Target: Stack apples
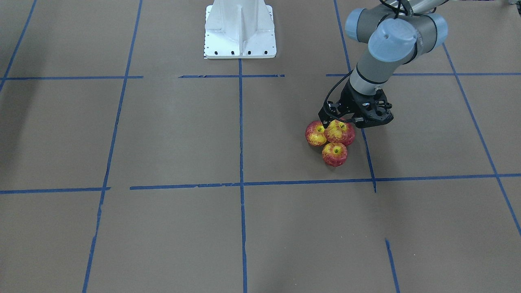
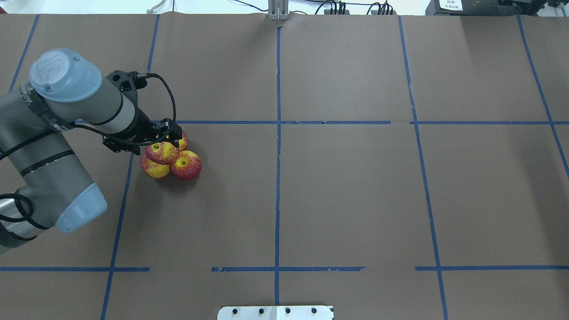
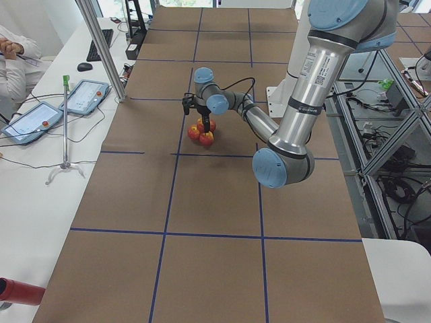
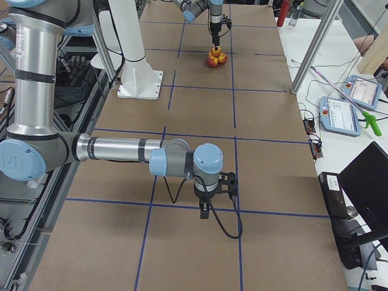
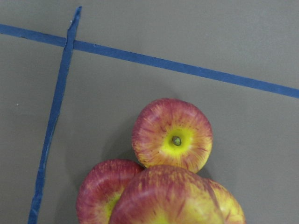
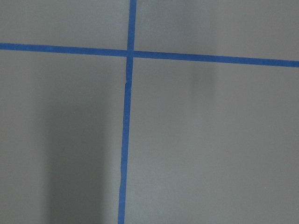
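Four red-and-yellow apples sit in a tight cluster. Three lie on the brown table [image 2: 338, 195]: one [image 2: 154, 169], one [image 2: 186, 165], and one [image 2: 183, 141] half hidden behind the gripper. The fourth, top apple [image 2: 162, 152] rests on them; it also shows in the front view [image 1: 340, 132] and large in the left wrist view [image 5: 177, 200]. My left gripper [image 1: 341, 122] stands directly over the top apple, open, not holding it. My right gripper [image 4: 206, 209] hangs over bare table far from the apples; I cannot tell its state.
Blue tape lines [image 1: 241, 183] divide the table into squares. The white robot base [image 1: 240, 30] stands at the table's edge between the arms. Tablets [image 4: 339, 114] and a metal pole [image 4: 315, 45] stand on the operators' side.
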{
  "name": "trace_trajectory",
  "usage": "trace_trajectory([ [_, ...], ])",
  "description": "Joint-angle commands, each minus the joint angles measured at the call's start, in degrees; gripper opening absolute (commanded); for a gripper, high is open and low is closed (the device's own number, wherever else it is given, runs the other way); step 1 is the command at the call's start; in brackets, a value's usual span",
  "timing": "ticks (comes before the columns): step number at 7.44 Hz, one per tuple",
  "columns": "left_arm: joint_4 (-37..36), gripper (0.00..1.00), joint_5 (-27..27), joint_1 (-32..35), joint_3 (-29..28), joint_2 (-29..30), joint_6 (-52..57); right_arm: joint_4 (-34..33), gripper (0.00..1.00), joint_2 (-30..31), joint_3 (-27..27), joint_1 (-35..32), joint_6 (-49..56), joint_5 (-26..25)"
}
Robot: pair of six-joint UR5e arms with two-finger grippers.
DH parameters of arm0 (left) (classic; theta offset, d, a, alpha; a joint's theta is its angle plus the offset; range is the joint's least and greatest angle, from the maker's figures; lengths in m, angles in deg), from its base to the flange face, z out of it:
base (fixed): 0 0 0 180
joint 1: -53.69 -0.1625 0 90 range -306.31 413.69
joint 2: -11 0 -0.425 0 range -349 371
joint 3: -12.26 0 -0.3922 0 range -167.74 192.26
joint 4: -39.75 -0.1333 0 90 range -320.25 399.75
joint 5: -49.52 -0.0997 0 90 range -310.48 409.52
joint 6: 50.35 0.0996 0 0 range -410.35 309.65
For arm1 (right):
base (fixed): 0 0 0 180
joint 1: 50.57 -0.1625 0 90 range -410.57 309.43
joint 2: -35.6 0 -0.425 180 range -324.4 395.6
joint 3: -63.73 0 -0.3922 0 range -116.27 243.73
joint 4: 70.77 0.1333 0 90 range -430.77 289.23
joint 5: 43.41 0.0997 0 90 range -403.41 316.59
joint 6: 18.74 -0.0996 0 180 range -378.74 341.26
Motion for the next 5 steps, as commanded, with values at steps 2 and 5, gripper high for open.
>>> trace_trajectory([
  [2, -0.56, 1.0, 0.72, 7.54, 9.04, -8.7, 9.54, 0.0, 1.0, 0.0, 0.0, 0.0, 0.0, 0.0],
  [5, 0.05, 1.0, 8.87, 19.82, 12.42, -24.69, 35.93, 0.0, 1.0, 0.0, 0.0, 0.0, 0.0, 0.0],
])
